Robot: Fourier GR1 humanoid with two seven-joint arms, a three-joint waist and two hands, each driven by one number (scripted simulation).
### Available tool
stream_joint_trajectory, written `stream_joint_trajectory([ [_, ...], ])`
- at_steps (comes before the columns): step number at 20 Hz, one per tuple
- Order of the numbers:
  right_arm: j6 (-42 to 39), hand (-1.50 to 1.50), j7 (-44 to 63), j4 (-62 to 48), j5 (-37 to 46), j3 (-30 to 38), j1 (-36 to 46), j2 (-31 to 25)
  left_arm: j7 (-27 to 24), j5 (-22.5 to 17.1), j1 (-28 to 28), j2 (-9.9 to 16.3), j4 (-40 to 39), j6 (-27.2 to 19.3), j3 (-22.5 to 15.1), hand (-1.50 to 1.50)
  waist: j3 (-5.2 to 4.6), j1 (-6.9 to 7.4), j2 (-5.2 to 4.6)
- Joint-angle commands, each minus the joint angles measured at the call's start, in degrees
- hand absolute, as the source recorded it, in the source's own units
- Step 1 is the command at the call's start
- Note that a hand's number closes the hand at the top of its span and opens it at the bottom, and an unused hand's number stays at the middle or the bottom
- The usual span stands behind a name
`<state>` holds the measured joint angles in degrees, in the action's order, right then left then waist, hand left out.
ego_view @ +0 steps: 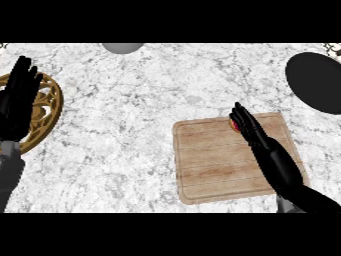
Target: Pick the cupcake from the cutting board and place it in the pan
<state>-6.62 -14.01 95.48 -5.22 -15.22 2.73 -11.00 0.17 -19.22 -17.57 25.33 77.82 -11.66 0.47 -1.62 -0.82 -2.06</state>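
Nearest the viewer, the right hand (256, 134) stretches over the cutting board (217, 165), fingers straight and holding nothing, their tips at the cupcake (234, 125). Only a red sliver of the cupcake shows, at the board's far edge, mostly hidden behind the fingers. Beyond and to the right, well apart, lies the pan (322, 82), with bare counter (136, 125) between. Far left, the left hand (14, 100) rests open.

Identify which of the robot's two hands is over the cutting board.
The right hand: it reaches over the cutting board beside the cupcake. The left hand rests open at the view's left.
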Motion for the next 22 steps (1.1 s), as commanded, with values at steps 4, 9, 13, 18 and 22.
stream_joint_trajectory([
  [4, 12.55, -1.5, 16.23, -11.84, -2.65, 16.33, 2.8, -2.0, 1.02, 4.8, 0.84, 0.97, 1.34, 3.88, -7.27, 0.0, 1.62, 0.28, 1.04],
  [9, 22.19, 1.5, 25.83, -21.14, 19.33, 16.14, -1.21, -17.99, 2.7, 6.0, 1.86, 0.43, 2.3, 6.69, -11.92, 0.0, 0.92, 0.9, 0.28],
  [13, 41.85, -1.5, 32.68, -23.45, 23.61, 17.92, 3.05, -4.93, 5.05, 7.32, 2.79, -0.46, 4.83, 6.52, -14.64, 0.0, 1.56, 2.14, 1.81],
  [18, 34.53, -1.5, 49.73, -25.08, 30.82, 10.02, 9.85, -5.47, 7.84, 10.17, 6.04, -3.23, 9.55, 3.78, -17.07, 0.0, 1.55, 1.72, 2.1],
  [22, 22.41, -1.5, 61.19, -24.99, 34.14, 6.46, 13.5, -11.76, 9.97, 9.47, 5.91, -1.45, 11.24, 4.84, -15.94, 0.0, 1.51, 2.01, 2.21],
])
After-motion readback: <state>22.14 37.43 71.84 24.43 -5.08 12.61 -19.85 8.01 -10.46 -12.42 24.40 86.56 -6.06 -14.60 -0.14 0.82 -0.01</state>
